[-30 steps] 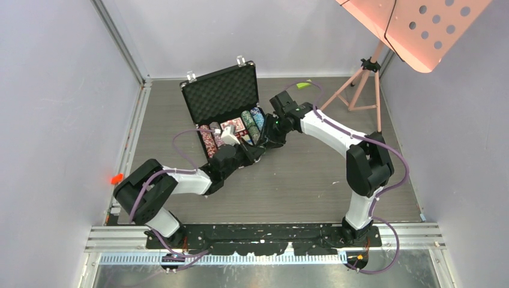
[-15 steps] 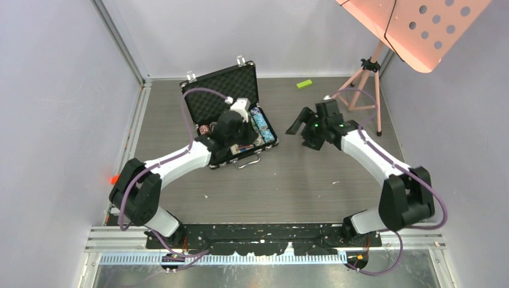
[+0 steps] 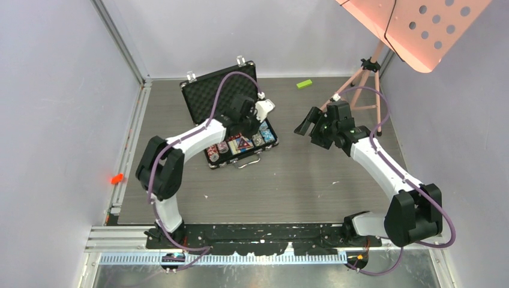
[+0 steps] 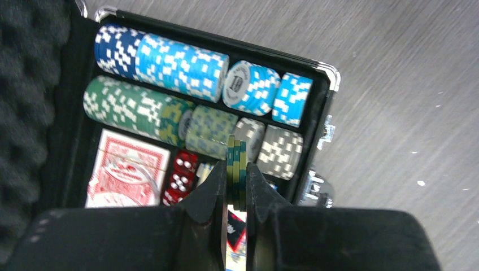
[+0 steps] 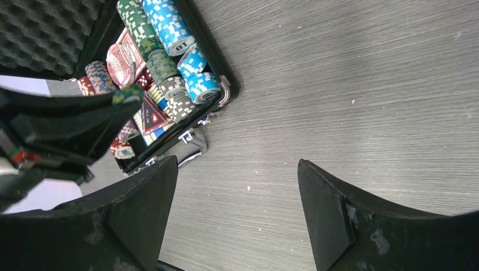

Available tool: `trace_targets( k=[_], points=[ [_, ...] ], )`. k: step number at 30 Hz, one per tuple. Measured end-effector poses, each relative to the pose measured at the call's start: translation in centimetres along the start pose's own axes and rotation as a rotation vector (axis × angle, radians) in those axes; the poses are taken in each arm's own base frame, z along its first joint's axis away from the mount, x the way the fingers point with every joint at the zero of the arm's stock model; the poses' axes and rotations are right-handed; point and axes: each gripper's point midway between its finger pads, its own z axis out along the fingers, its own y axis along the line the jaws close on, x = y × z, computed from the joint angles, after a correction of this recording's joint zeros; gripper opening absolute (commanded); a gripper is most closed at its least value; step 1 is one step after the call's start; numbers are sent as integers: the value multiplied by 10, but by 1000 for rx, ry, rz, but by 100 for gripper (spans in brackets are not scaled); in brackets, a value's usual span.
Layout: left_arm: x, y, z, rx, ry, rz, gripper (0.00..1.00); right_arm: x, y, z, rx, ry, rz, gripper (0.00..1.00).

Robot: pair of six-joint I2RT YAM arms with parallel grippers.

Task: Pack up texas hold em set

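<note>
Several green poker chips (image 4: 236, 151), clamped face-to-face in the left gripper (image 4: 234, 172) over the briefcase (image 4: 323, 107), look light, stiff, slippery: squeeze the flat faces. Right gripper (image 5: 236, 169) gapes empty, off right.

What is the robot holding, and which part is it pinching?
The left jaws pinch a few green poker chips by their flat faces, edges poking out, above the open briefcase. The right jaws are open and empty.

The left tool (image 4: 235, 175) and its pinched poker chips (image 4: 236, 155) are hiding some briefcase (image 4: 319, 110) contents; the foam lid (image 4: 22, 84) is running off-frame.
</note>
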Motion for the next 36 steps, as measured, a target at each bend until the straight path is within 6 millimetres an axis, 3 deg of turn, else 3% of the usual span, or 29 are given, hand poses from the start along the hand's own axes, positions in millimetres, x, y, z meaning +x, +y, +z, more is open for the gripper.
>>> trace_targets(
  k=[9,17,36],
  points=[
    [3,26,23,43,72,90,0,-1,2,-7,-20,-9,-19,83],
    [15,29,33,60,109,104,0,0,1,-7,-25,-2,-30,82],
    [8,50,45,36,103,114,0,1,0,-5,-26,12,-26,82]
  ],
)
